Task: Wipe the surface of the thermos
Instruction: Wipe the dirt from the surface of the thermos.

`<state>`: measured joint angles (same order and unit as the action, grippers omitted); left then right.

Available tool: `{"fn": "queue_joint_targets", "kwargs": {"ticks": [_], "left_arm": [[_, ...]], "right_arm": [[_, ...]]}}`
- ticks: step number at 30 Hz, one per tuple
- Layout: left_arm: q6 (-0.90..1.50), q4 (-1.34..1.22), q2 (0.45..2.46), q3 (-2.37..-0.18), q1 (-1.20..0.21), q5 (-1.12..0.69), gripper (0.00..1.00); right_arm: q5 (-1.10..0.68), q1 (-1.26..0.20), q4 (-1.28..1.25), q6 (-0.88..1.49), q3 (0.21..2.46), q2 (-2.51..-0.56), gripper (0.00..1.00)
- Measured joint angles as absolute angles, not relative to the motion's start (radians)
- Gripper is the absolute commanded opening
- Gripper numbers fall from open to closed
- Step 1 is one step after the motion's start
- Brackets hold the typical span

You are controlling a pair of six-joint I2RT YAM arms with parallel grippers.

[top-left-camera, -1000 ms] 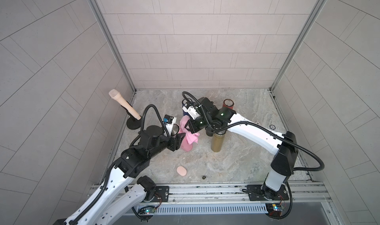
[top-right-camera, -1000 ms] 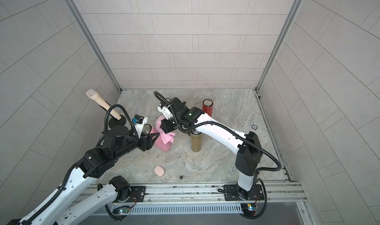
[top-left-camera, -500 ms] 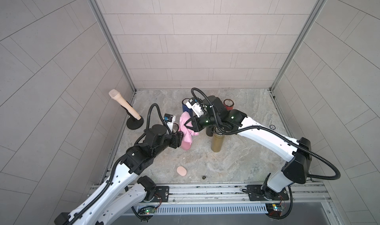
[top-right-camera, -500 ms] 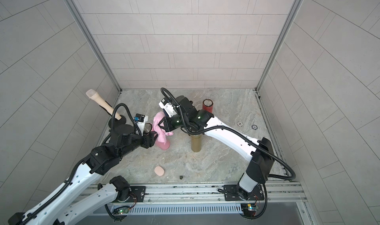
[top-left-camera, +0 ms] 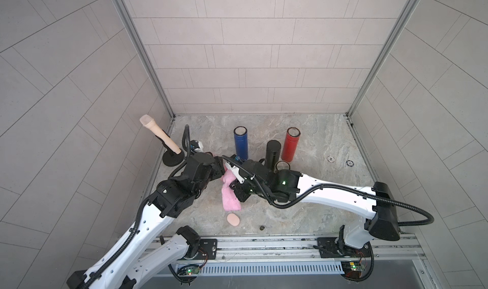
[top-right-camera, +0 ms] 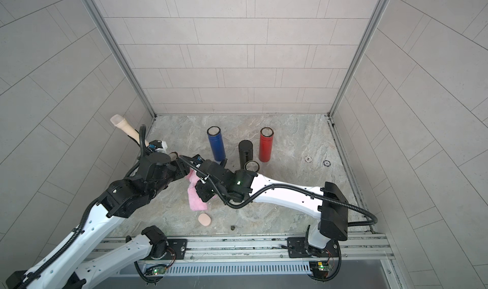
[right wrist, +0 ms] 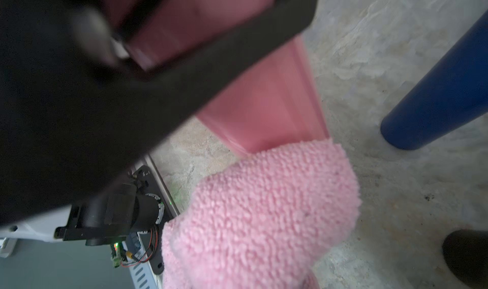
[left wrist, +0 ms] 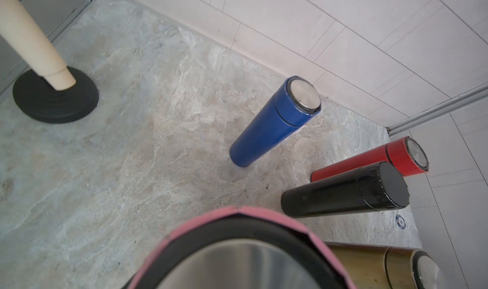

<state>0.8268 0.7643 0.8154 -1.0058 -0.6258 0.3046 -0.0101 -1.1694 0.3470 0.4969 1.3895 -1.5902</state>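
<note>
The pink thermos (right wrist: 264,102) is held near its steel-topped lid (left wrist: 237,261) by my left gripper (top-left-camera: 220,170), which is shut on it; the black fingers (right wrist: 184,63) wrap the body in the right wrist view. My right gripper (top-left-camera: 235,192) is shut on a fluffy pink cloth (top-left-camera: 231,201). The cloth (right wrist: 264,216) lies against the lower part of the thermos and hides that end. In both top views the two grippers meet at the left middle of the floor, and the cloth (top-right-camera: 196,201) hangs toward the front.
A blue thermos (top-left-camera: 240,145), a black one (top-left-camera: 272,153) and a red one (top-left-camera: 291,145) stand behind the grippers, with a gold one (top-left-camera: 282,165) partly under my right arm. A plunger (top-left-camera: 173,159) stands at the left wall. A beige oval pad (top-left-camera: 233,219) lies near the front rail.
My right gripper has dragged the cloth from the top of the thermos down toward the front. The left arm shifted a little to the left. The blue thermos is uncovered.
</note>
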Motion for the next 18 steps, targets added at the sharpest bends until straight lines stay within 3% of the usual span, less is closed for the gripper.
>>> {"fn": "queue_joint_targets", "kwargs": {"ticks": [9, 18], "left_arm": [[1.011, 0.764, 0.746, -0.987, -0.626, 0.316, 0.00], [1.066, 0.753, 0.758, -0.987, -0.624, 0.320, 0.00]], "right_arm": [[0.094, -1.165, 0.077, 0.531, 1.336, -1.527, 0.00], [0.114, -1.169, 0.021, 0.567, 1.333, -1.567, 0.00]]}}
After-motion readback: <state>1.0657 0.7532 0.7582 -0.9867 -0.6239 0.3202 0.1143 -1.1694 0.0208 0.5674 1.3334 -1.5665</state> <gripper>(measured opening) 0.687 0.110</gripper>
